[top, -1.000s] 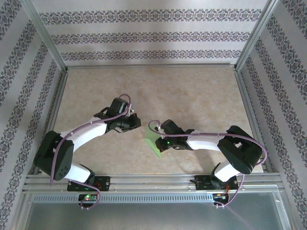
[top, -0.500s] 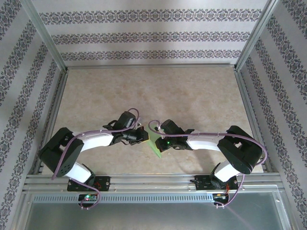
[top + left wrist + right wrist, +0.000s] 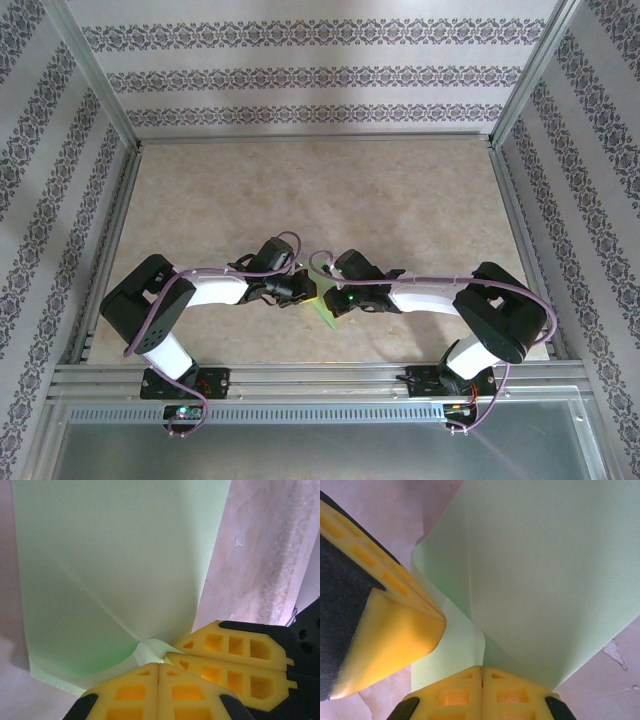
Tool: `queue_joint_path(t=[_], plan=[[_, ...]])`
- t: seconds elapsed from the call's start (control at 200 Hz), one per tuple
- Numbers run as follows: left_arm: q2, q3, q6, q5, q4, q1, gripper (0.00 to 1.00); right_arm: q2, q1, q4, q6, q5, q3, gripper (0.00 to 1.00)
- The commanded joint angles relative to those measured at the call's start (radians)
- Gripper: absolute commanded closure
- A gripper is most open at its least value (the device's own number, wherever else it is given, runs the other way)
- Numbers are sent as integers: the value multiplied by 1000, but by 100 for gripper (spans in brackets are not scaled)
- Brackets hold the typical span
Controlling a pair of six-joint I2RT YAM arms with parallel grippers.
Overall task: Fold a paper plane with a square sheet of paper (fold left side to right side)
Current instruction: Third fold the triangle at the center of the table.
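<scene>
The square sheet of paper (image 3: 323, 310) is light green and lies partly folded near the table's front, between the two arms. My right gripper (image 3: 328, 294) is shut on a raised flap of the sheet (image 3: 540, 570), whose edge runs into the seam of the right gripper (image 3: 481, 668). My left gripper (image 3: 306, 290) is shut, its tips close against the right one's. In the left wrist view the left gripper (image 3: 158, 664) rests on the paper (image 3: 115, 555) with nothing between its pads, beside the right fingers (image 3: 225, 655). The left fingers (image 3: 390, 625) press the folded-over flap.
The beige table top (image 3: 380, 200) stretches far behind the paper. Aluminium rails (image 3: 320, 380) frame the table, with patterned walls on three sides. Both arms reach inward low over the front part of the table.
My left arm has swung right and down, from apart from the sheet to its tips against the paper beside the right gripper. The right arm has stayed put, holding the paper.
</scene>
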Motion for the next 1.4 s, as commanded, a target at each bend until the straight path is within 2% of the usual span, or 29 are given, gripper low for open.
queue_joint_path(t=[0.0,0.425,1.044,1.299,1.394], plan=[[18,22,-2,-17,10,-11,98,34,11,-74,7,46,-13,100],[44,16,-10,-27,-11,-10,98,38,11,-85,2,54,-8,100],[90,71,22,-86,-193,-10,99,5,-6,-96,14,39,34,100],[120,91,19,-95,-239,-10,100,-75,-63,-118,39,16,44,85],[130,94,17,-92,-242,-10,100,-111,-78,-176,42,32,53,75]])
